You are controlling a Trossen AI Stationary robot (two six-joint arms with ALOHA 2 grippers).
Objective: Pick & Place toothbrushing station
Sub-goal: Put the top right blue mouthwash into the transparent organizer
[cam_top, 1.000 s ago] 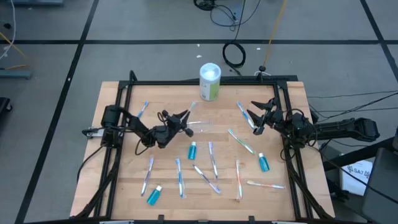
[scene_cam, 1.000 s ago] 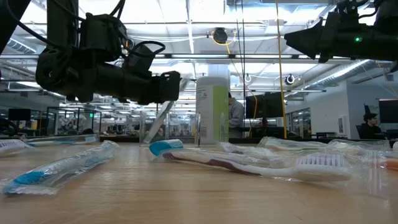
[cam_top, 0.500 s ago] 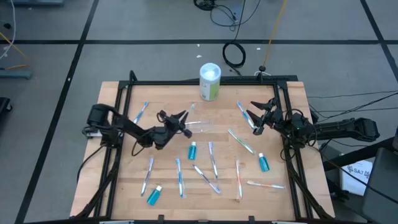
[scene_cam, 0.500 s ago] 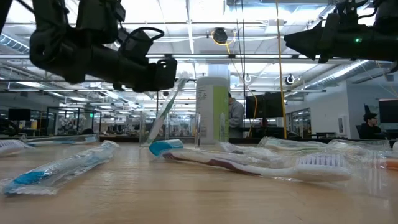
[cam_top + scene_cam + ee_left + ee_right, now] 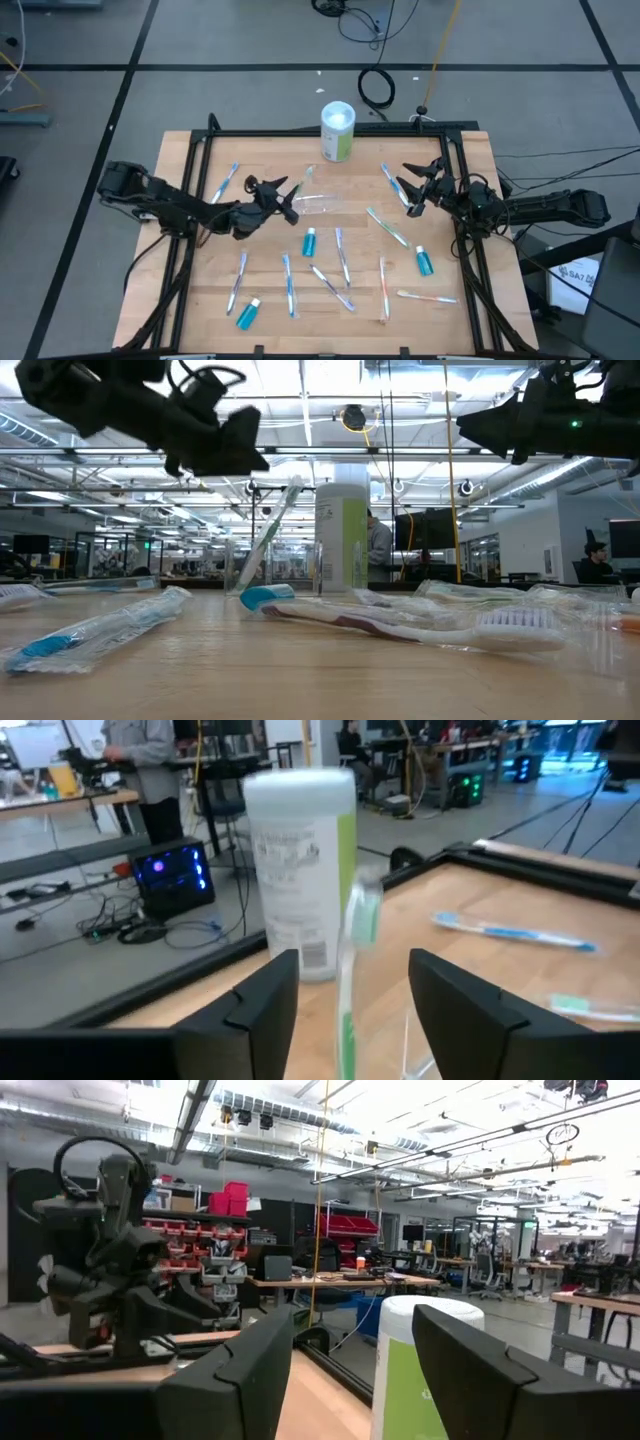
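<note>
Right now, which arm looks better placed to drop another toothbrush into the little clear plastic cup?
Probably the left. Its gripper hangs open right beside the small clear plastic cup, which already holds one green-handled toothbrush. The right gripper hovers open farther off, near the table's right edge.

The canister (image 5: 338,130) stands at the back edge of the worktop (image 5: 190,300), near the middle. In front of it, slightly left, sits the cup (image 5: 317,203) with one toothbrush (image 5: 268,538) leaning in it. The left gripper (image 5: 277,195) hangs just left of the cup, the right gripper (image 5: 417,186) well to its right. The other toothbrushes and three tubes (one tube (image 5: 309,241) directly in front of the cup) lie scattered across the worktop.
</note>
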